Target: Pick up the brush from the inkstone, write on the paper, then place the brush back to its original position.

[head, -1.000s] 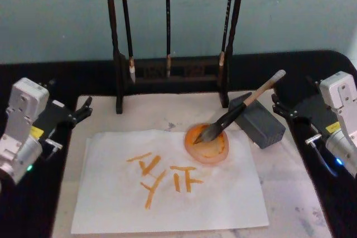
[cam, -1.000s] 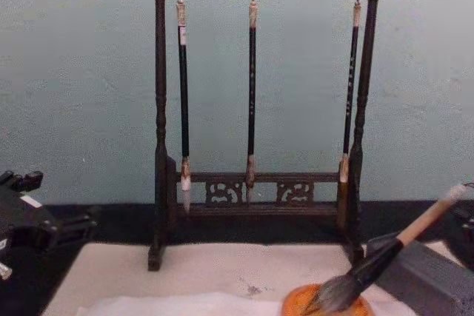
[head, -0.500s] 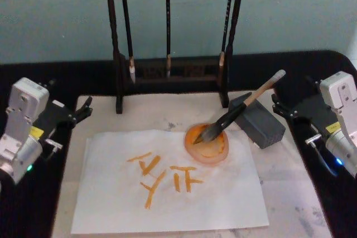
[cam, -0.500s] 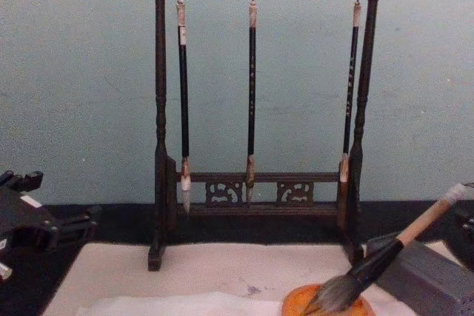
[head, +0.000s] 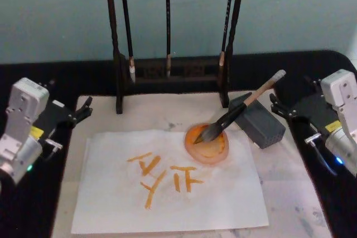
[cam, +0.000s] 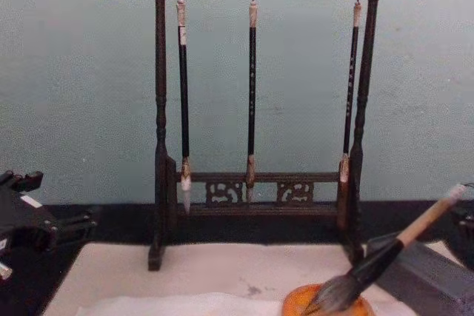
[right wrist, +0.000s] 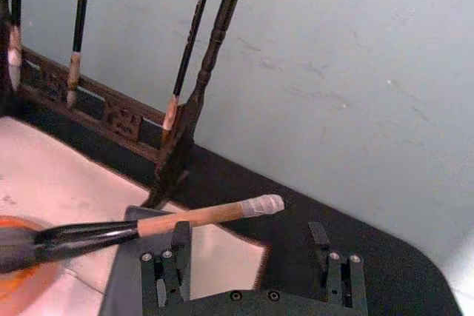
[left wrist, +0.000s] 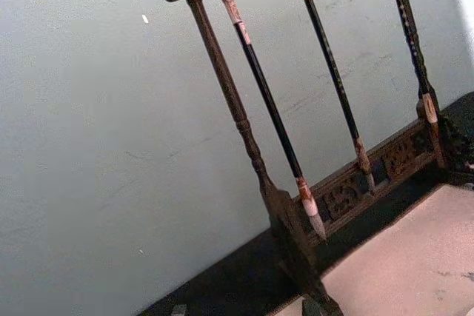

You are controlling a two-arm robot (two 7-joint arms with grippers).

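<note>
The brush [head: 237, 111] lies slanted with its black shaft over the edge of the grey inkstone [head: 261, 125] and its bushy tuft in an orange dish [head: 207, 146]. It shows the same way in the chest view [cam: 385, 251] and the right wrist view [right wrist: 170, 223]. The paper [head: 184, 204] lies flat on the cream mat [head: 150, 116] and carries orange strokes. My left gripper [head: 80, 111] rests open at the mat's left edge. Right of the inkstone, my right gripper [head: 278, 107] stands open with nothing in it, its fingers [right wrist: 178, 243] just short of the brush handle.
A dark wooden rack [head: 170, 73] with three thin hanging brushes [cam: 252, 94] stands behind the mat, against a pale blue wall. The black tabletop [head: 312, 71] extends on both sides. The rack also appears in the left wrist view [left wrist: 244, 131].
</note>
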